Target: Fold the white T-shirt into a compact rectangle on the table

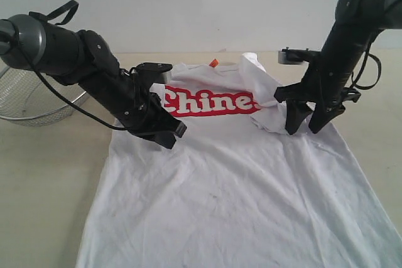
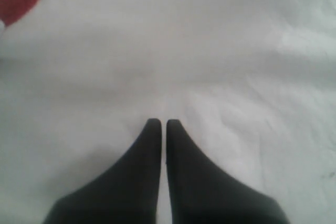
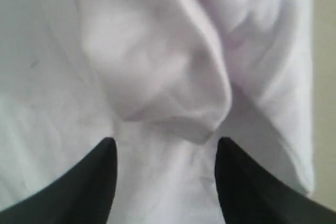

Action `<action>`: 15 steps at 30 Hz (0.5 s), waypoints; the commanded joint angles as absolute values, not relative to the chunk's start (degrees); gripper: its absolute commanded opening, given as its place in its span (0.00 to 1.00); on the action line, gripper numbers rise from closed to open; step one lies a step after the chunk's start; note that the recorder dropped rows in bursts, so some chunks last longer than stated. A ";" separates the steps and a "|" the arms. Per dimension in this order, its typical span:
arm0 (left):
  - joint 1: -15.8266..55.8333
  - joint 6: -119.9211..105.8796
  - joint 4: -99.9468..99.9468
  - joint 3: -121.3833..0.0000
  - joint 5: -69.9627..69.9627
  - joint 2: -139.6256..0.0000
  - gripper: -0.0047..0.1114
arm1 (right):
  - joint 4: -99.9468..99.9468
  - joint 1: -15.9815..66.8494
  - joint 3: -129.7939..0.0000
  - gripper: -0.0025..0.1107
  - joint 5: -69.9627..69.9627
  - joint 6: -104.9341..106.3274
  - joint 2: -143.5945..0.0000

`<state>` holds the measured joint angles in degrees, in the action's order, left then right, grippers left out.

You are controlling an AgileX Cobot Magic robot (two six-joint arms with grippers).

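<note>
Shirt [image 1: 232, 180] is soft n floppy, best pinched at the bunched sleeve [image 3: 157, 66]. Right gripper [image 3: 165, 145] hangs open over that lump, left gripper [image 2: 161, 124] is closed tight w/ nothing in it

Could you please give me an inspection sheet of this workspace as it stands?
Surface: table, pale wood-grain, flat.
Job's things: white T-shirt lies front up; one sleeve is bunched over the end of the lettering.
Clutter: wire-mesh basket at the far left.
Tools: left tool shut, tips at the shirt; right tool open over the bunched sleeve.
Cables: black cable hangs slack on the left; another on the right.
Surroundings: plain pale wall behind.
</note>
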<state>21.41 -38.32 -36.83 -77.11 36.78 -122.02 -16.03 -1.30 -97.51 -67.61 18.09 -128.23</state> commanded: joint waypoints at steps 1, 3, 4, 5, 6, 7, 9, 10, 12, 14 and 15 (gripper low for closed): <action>21.28 -38.56 -36.99 -77.49 37.16 -122.06 0.08 | -15.77 -1.70 -97.29 0.46 -62.28 16.98 -127.46; 21.28 -38.56 -36.99 -77.49 37.16 -122.06 0.08 | -16.03 -1.70 -97.29 0.46 -58.75 16.98 -127.82; 21.28 -38.56 -36.99 -77.49 37.31 -122.06 0.08 | -16.03 -1.70 -97.29 0.46 -57.86 16.98 -128.06; 21.28 -38.56 -36.99 -77.49 37.31 -122.06 0.08 | -16.14 -1.70 -97.29 0.46 -57.00 17.08 -128.47; 21.28 -38.56 -36.99 -77.49 37.31 -122.06 0.08 | -17.13 -1.70 -97.29 0.46 -56.74 17.60 -129.02; 21.28 -38.56 -36.99 -77.49 37.41 -122.06 0.08 | -19.10 -1.70 -97.29 0.41 -57.05 19.27 -129.77; 21.28 -38.56 -36.99 -77.49 37.41 -122.06 0.08 | -22.89 -1.70 -97.29 0.24 -57.78 22.00 -130.85; 21.28 -38.56 -36.99 -77.49 37.41 -122.06 0.08 | -23.47 -1.70 -97.29 0.09 -57.90 22.01 -131.29; 21.28 -38.56 -36.99 -77.49 37.41 -122.06 0.08 | -23.36 -1.70 -97.29 0.02 -58.55 23.06 -131.00; 21.28 -38.70 -36.99 -77.49 37.29 -122.06 0.08 | -23.26 -1.70 -97.29 0.02 -59.14 23.06 -129.12; 21.28 -38.89 -36.99 -77.49 37.29 -122.06 0.08 | -23.11 -1.70 -97.29 0.02 -59.43 23.27 -128.13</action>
<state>21.41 -38.36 -36.83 -77.11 36.98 -122.02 -22.81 -1.54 -97.51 -58.30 22.34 -130.63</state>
